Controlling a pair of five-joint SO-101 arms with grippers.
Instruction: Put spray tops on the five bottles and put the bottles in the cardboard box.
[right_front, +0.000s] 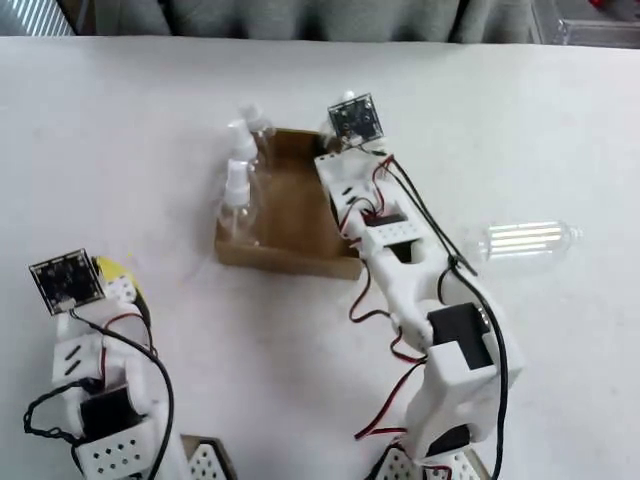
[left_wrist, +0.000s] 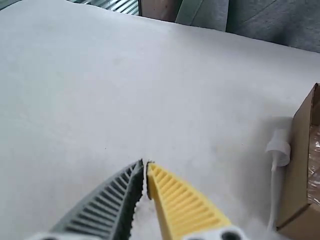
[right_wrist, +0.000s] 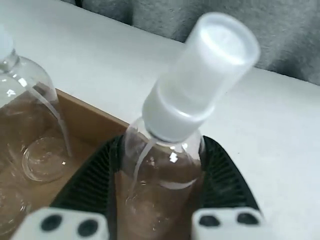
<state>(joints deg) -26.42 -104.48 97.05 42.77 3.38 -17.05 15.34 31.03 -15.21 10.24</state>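
The right hand is clenched on a clear bottle, with its black fingers pressed against both sides of the body. The bottle's white spray top is fitted and leans away from the wrist. From above, that hand sits at the far right corner of the cardboard box, with the bottle over the box's inside. I cannot tell whether its base touches the box floor.

Along the box's left wall stands a row of bottles, all clear with spray tops fitted, packed close together. The nearest of them shows near the held bottle in the right wrist view. Off to the right of the right arm, well apart from the box, a lone bottle lies on its side on the white desk.

The left hand is at the near left of the desk, well apart from the box. Its grey and yellow fingers are closed together with nothing between them. Ahead of it, the spray top and thin tube of a clear bottle in the row show just beside the box's outer wall.
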